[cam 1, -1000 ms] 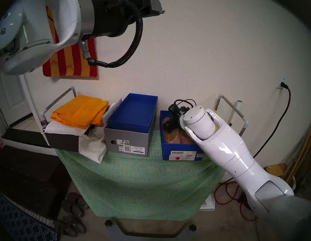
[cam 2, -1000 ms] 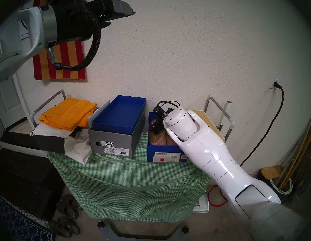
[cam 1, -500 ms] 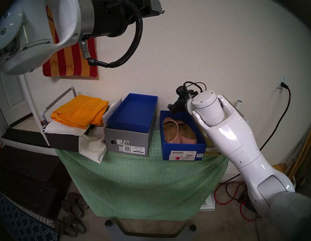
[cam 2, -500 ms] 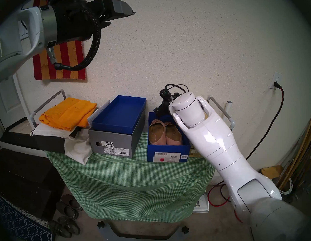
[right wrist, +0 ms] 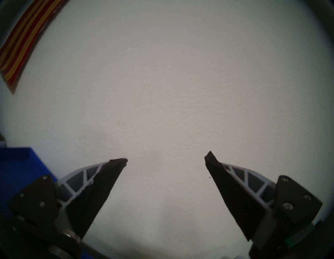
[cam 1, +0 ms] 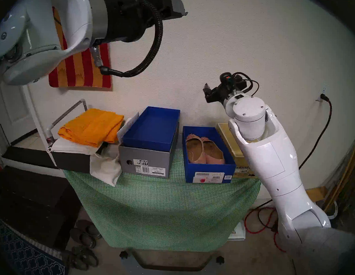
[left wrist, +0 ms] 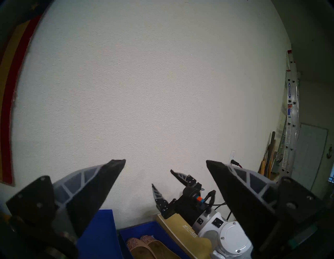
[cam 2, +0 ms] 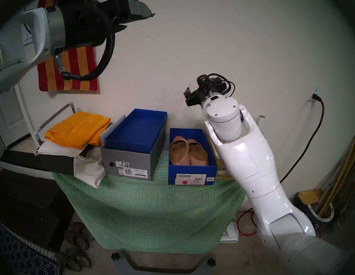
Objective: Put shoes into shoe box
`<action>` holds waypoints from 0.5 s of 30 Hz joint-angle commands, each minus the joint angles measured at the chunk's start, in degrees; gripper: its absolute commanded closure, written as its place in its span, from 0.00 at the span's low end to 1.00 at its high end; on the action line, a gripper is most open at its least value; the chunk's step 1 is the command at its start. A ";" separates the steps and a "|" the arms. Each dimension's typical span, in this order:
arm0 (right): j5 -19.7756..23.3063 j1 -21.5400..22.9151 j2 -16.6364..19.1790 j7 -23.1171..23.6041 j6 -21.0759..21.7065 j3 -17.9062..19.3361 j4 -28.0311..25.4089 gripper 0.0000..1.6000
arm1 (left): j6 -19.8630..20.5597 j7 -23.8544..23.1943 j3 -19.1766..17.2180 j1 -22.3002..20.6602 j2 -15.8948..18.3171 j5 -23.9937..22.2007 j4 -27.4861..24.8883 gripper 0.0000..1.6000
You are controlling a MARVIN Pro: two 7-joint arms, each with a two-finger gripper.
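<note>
Head view, surroundings: You see a worktop (cam 1: 162, 194) draped in green checked cloth. On its left lie a folded orange towel (cam 1: 90, 126) and a white cloth bag (cam 1: 106, 168). A striped red and yellow hanging (cam 1: 80, 73) is on the wall.
Head view, obstruction: Your left arm fills the upper left corner, well above everything. Your right arm crosses the gold box (cam 1: 231, 140) just right of the shoe box.
Head view, containers: The grey box (cam 1: 145, 161) carries an empty blue tray (cam 1: 152, 129). The shoe box (cam 1: 209, 172), all blue, stands open beside it. The shoes (cam 1: 204, 149) lie side by side inside it, toes toward the wall.
Left wrist view: Your left claw (left wrist: 166, 162) faces bare wall, jaws apart, holding nothing. Below, the right claw (left wrist: 162, 182) is raised above the gold box, jaws apart. The shoe toes show in the shoe box at the bottom edge.
Right wrist view: Your right claw faces plain wall, jaws wide, empty. A blue box corner sits at the left.
</note>
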 commanded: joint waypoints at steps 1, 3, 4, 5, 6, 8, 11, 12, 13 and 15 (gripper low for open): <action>2.74 -3.84 -3.64 -6.17 -6.47 6.24 -5.66 0.00 | -0.08 -0.12 -0.02 0.05 -0.02 -0.07 0.08 0.00; 4.27 -4.91 -4.72 -7.54 -9.09 8.37 -7.78 0.00 | -0.09 -0.12 0.02 0.01 -0.03 -0.08 0.07 0.00; 4.84 -5.26 -4.97 -7.94 -9.90 9.19 -8.57 0.00 | -0.09 -0.12 0.03 0.00 -0.03 -0.08 0.07 0.00; 5.50 -5.88 -5.35 -8.44 -10.87 10.03 -9.48 0.00 | -0.09 -0.13 0.04 -0.02 -0.04 -0.09 0.08 0.00; 5.50 -5.88 -5.35 -8.44 -10.87 10.03 -9.48 0.00 | -0.09 -0.13 0.04 -0.02 -0.04 -0.09 0.08 0.00; 7.87 -7.73 -6.30 -9.23 -14.22 12.71 -12.42 0.00 | -0.11 -0.15 0.08 -0.05 -0.05 -0.11 0.08 0.00; 10.23 -9.78 -7.37 -9.67 -17.17 15.38 -14.72 0.00 | -0.14 -0.19 0.13 -0.09 -0.08 -0.14 0.09 0.00; 10.88 -10.44 -7.47 -9.58 -18.10 16.21 -15.41 0.00 | -0.15 -0.21 0.14 -0.10 -0.09 -0.15 0.10 0.00; 10.88 -10.44 -7.47 -9.58 -18.10 16.21 -15.41 0.00 | -0.15 -0.21 0.14 -0.10 -0.09 -0.15 0.10 0.00; 13.34 -12.54 -7.84 -8.66 -21.09 18.41 -17.29 0.00 | -0.18 -0.25 0.20 -0.14 -0.11 -0.17 0.11 0.00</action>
